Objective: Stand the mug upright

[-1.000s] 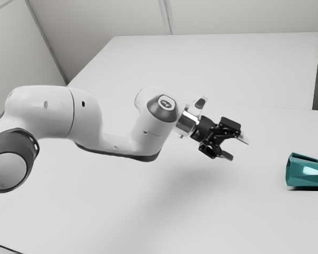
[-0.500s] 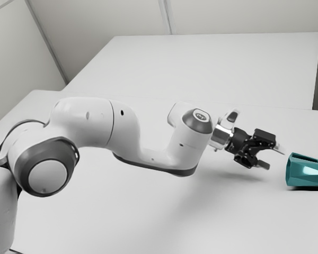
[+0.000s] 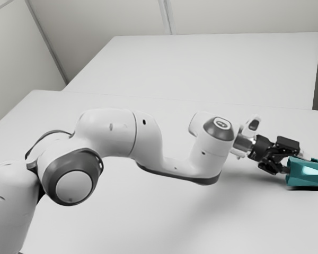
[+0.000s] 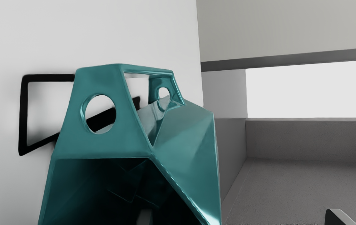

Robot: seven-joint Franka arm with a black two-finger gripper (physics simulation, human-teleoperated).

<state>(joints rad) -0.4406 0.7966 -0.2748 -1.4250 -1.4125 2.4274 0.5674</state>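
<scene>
The teal faceted mug (image 3: pixel 311 176) lies on its side at the exterior view's right edge, its mouth facing the hand. My gripper (image 3: pixel 296 161) is at that mouth, with its two fingers apart. In the wrist view the mug (image 4: pixel 187 137) shows its dark opening and its handle with round holes. Across the mug's side wall, the gripper (image 4: pixel 241 217) stands open: one fingertip (image 4: pixel 144 217) appears in the mouth, the other (image 4: pixel 337 217) outside the wall. Contact with the wall cannot be told.
The mug rests on the white table (image 3: pixel 148 211), casting a dark shadow beside its handle in the wrist view. A second pale surface (image 3: pixel 212 69) lies behind the table. The arm stretches in from the exterior view's left.
My hand has moved toward the exterior view's right and somewhat lower, from well short of the mug to its mouth. The mug has stayed where it was.
</scene>
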